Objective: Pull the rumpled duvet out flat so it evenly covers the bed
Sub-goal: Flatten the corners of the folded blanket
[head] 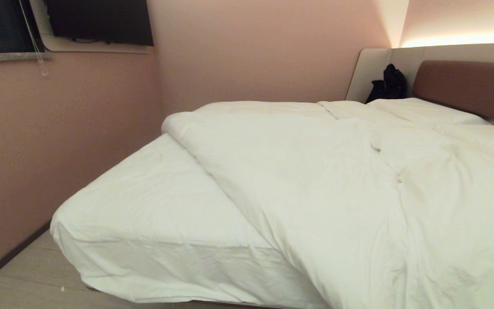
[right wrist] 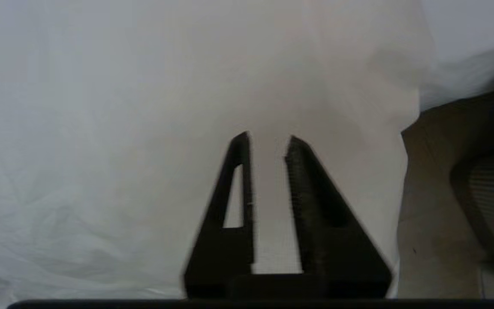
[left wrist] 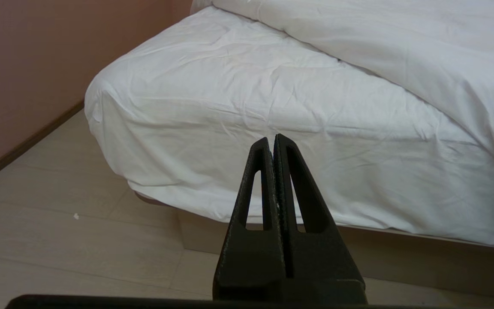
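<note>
Black triangular slotted pincer [left wrist: 274, 139] fingers, serrated inside.

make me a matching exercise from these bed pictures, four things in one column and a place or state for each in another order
Things:
1. duvet
2. mattress sheet
3. left gripper
4. right gripper

Places or states:
A. fingers pressed together, held off the bed's near corner above the floor
B. bare and uncovered on the left part of the bed
C. fingers parted, close against white fabric
D. lying slantwise, hanging over the near edge on the right

Pairs: 1-D, 2-B, 3-A, 4-C
</note>
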Controlling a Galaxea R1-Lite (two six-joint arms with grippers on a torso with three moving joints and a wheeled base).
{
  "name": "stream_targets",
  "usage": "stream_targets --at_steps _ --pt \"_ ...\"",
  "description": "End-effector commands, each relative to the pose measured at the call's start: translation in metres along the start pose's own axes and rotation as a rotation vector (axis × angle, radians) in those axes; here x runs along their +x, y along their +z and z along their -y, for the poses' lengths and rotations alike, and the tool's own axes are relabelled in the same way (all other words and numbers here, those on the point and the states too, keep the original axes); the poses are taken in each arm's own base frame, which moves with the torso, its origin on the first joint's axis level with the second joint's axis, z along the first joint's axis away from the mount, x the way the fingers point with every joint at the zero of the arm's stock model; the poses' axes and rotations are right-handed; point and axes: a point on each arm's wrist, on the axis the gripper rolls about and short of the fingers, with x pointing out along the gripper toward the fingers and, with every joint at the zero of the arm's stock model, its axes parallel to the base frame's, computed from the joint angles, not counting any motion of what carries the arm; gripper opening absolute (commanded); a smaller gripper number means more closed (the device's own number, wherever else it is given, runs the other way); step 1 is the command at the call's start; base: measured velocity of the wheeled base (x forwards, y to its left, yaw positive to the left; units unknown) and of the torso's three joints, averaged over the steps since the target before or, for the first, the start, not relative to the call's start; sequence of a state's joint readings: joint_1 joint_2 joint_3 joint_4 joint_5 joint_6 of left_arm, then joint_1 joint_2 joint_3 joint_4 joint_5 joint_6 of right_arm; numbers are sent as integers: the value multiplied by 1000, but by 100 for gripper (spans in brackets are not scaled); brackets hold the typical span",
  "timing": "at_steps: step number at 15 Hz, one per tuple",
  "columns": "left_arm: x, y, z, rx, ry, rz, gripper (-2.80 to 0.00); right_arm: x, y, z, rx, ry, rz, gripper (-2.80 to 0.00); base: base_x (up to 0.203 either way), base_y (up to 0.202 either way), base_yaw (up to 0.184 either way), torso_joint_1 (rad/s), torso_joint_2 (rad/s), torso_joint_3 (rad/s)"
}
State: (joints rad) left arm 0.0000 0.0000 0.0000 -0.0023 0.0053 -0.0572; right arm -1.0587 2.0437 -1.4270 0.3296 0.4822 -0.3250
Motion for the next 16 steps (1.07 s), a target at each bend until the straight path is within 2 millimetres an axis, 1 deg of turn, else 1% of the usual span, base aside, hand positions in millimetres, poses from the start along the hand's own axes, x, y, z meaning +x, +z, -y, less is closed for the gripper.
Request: stream_targets --at_steps 1,4,9,12,16 --pt "0 0 0 -1 1 1 -280 9 -2 5 -32 15 -14 0 0 0 0 0 0 0" --pt "0 0 0 -1 1 1 -280 16 -4 9 -30 17 -26 0 0 0 0 0 0 0" --pt "0 0 0 -1 1 1 -280 16 -7 10 -74 42 -28 0 0 0 0 0 0 0" --pt "0 0 0 -1 1 1 -280 22 -10 11 -88 89 -24 0 0 0 0 0 0 0" --pt "0 0 0 -1 1 1 -280 47 -18 21 -79 140 -45 0 0 0 0 0 0 0"
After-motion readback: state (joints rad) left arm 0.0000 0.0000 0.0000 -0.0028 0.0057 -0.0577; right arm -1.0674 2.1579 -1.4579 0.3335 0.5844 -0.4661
